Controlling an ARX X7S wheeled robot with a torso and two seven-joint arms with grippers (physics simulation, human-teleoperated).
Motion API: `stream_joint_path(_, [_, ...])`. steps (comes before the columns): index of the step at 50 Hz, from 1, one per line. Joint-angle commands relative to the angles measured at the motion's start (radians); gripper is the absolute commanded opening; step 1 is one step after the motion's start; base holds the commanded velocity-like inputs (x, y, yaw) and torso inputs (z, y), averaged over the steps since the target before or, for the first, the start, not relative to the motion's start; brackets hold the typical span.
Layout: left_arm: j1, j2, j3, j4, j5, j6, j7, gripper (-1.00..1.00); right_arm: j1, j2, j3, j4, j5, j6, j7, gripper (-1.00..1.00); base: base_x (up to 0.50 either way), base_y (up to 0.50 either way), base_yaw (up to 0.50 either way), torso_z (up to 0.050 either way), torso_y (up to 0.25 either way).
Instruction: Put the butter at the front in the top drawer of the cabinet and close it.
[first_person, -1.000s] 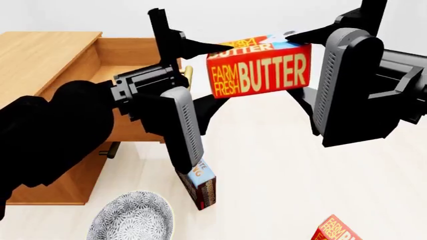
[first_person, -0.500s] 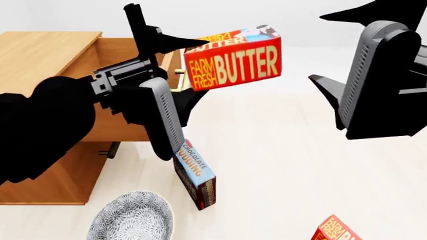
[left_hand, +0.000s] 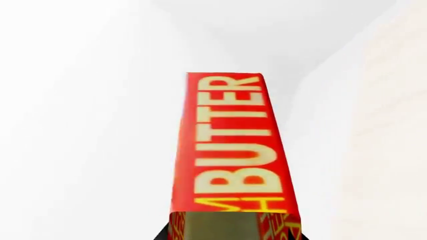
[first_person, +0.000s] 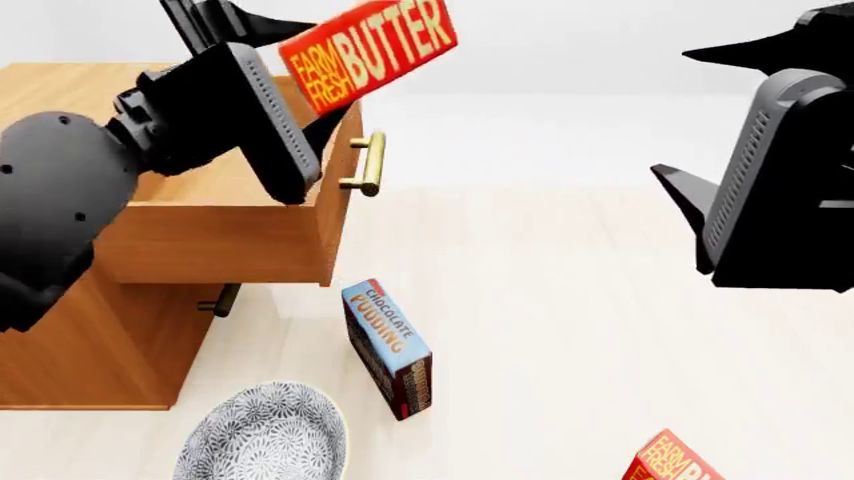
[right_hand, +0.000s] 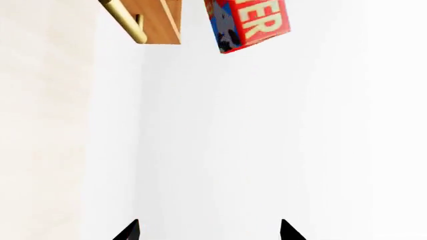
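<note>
Left gripper (first_person: 274, 45), at about 11 o'clock in the head view, is clamped on the butter (first_person: 370, 42) and carries it tilted, lettered face forward, clear above the open top drawer (first_person: 227, 225); the height presumably lets the carton pass over the drawer front without striking it. In the left wrist view the butter (left_hand: 233, 150) fills the centre, running away from the camera, with only dark corners of the jaws showing at its near end. Right gripper (first_person: 707, 120), at 3 o'clock, hangs well apart from the carton with its jaws spread wide and nothing between them; the two fingertips (right_hand: 132, 231) appear at the picture's edge in the right wrist view, aimed toward the butter (right_hand: 248, 22) and the drawer handle (right_hand: 125, 21)

Ordered by size:
- cabinet (first_person: 80, 95): light brown wood, at 9 o'clock, its top bare
- top drawer: pulled out to the right, its brass bar handle (first_person: 370, 163) at 12 o'clock from the pudding box, so the cavity is open to receive the carton; the interior is mostly hidden by the left arm
- patterned bowl (first_person: 267, 435): on the floor at 7 o'clock
- chocolate pudding box (first_person: 387, 345): on the floor just below the drawer front, at 6 o'clock
- second butter carton (first_person: 674, 460): at 5 o'clock, cut by the frame

Judged stage: transport; lowering, release and closing the drawer remain
</note>
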Motion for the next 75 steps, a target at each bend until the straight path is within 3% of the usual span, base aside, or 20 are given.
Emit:
stream_joint_path(1, [-0.058, 0.032, -0.094, -0.015, -0.195, -0.278, -0.067, -1.0, -0.055, 0.008, -0.01, -0.035, 0.034, 0.04, 0.074, 1.0, 0.0, 0.0, 0.0, 0.0, 0.01])
stream_joint_path(10, [-0.122, 0.123, -0.164, -0.136, -0.337, -0.534, -0.152, -1.0, -0.079, 0.012, -0.005, -0.062, 0.076, 0.083, 0.118, 1.0, 0.0, 0.0, 0.0, 0.0, 0.001])
stream_joint_path(24, [-0.178, 0.216, -0.231, -0.294, -0.423, -0.708, -0.246, -1.0, -0.084, 0.0, -0.004, -0.057, 0.077, 0.096, 0.119, 1.0, 0.0, 0.0, 0.0, 0.001, 0.001])
stream_joint_path(38, [-0.24, 0.303, -0.304, -0.487, -0.487, -0.817, -0.309, -1.0, -0.08, -0.021, -0.003, -0.042, 0.069, 0.096, 0.105, 1.0, 0.0, 0.0, 0.0, 0.0, 0.001])
stream_joint_path(58, [-0.316, 0.366, -0.379, -0.648, -0.565, -0.963, -0.372, -1.0, -0.084, -0.012, 0.004, -0.049, 0.072, 0.095, 0.104, 1.0, 0.0, 0.0, 0.0, 0.001, 0.002])
stream_joint_path(75, [-0.324, 0.413, -0.331, -0.762, -0.499, -0.911, -0.375, -1.0, -0.092, -0.013, 0.007, -0.052, 0.075, 0.102, 0.11, 1.0, 0.0, 0.0, 0.0, 0.001, 0.002])
